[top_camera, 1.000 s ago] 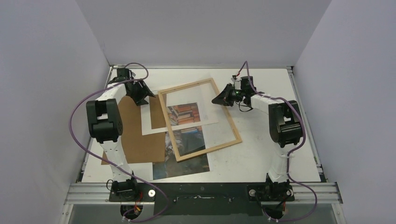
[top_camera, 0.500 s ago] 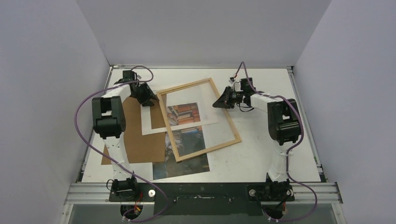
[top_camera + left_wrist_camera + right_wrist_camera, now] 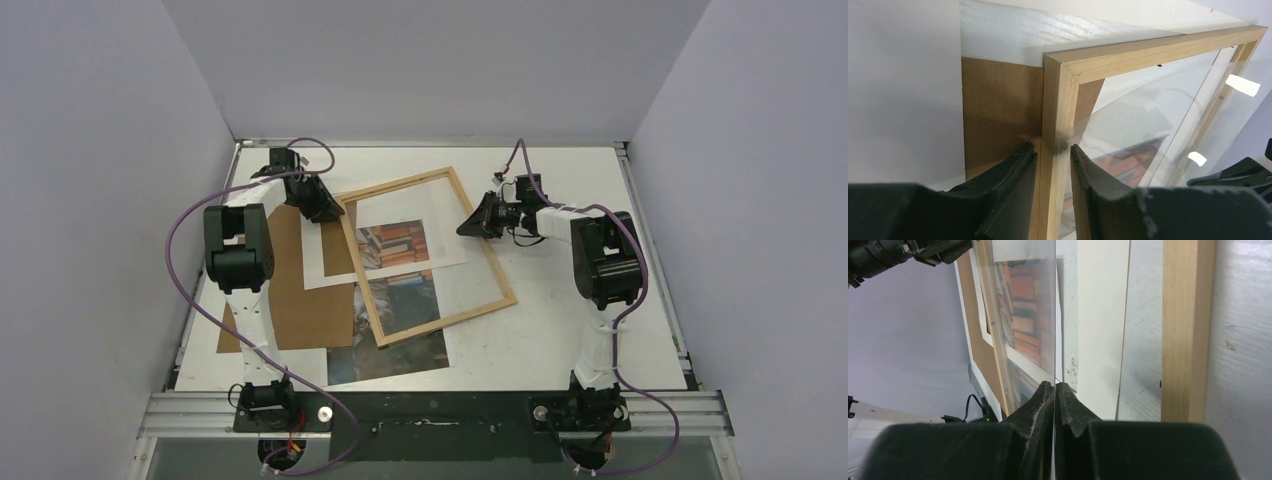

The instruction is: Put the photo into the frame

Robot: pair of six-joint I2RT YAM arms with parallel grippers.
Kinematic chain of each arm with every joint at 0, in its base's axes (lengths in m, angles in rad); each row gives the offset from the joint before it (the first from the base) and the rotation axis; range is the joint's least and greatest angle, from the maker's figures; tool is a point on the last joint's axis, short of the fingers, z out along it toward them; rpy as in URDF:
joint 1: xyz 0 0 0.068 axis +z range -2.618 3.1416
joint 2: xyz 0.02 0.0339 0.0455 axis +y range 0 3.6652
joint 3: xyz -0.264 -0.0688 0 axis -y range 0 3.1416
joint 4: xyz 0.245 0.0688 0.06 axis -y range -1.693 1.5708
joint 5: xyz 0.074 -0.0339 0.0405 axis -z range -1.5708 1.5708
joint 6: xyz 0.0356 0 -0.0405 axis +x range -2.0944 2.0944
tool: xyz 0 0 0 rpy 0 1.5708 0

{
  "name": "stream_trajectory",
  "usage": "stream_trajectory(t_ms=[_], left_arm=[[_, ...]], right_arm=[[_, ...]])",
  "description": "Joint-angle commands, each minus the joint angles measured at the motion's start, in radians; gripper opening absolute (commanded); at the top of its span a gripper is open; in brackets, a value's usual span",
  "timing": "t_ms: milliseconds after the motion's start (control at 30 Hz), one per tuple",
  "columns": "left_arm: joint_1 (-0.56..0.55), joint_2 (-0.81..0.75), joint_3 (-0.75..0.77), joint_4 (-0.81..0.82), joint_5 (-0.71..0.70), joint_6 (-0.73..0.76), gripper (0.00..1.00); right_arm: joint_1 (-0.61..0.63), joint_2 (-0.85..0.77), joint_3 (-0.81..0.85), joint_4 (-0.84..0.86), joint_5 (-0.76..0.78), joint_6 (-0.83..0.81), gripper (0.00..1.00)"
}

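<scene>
L pincer (image 3: 1053, 150) has come in onto the frame (image 3: 1148, 47). Its fingers (image 3: 1018, 180) now straddle the wood rail just short of the far corner. The gap is narrow but the pads haven't closed on the wood, so we read it as not yet gripping. Half a sec ago it sat just outside that corner, over the brown board (image 3: 300, 310); a sec ago it was further out still. R pincer (image 3: 1054, 386) has barely shifted. It's closed tight on the edge of the clear pane (image 3: 1023, 280), w/ the frame's other long rail just beside it. The frame itself hasn't moved.

For the job: only the pane is now held, the frame isn't yet. Nothing's inserted yet. The photo (image 3: 385, 358) lies flat, picture up, well back toward our bases from both pincers, its far part under the frame's middle. The white mat (image 3: 322, 262) lies beneath the frame too, between L pincer & photo.
</scene>
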Motion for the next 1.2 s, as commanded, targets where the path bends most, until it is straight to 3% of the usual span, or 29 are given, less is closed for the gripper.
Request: stream_trajectory(t_ms=[0, 300, 1167], left_arm=[[-0.001, 0.027, 0.035, 0.016, -0.029, -0.003, 0.3], [0.003, 0.014, 0.042, 0.046, -0.017, -0.017, 0.43], [0.001, 0.094, 0.089, -0.007, 0.0, 0.001, 0.38]], right_arm=[[-0.001, -0.055, -0.043, 0.245, 0.037, 0.101, 0.0], [0.0, -0.053, -0.046, 0.288, 0.042, 0.081, 0.0], [0.006, -0.075, 0.005, 0.231, -0.037, -0.103, 0.0]])
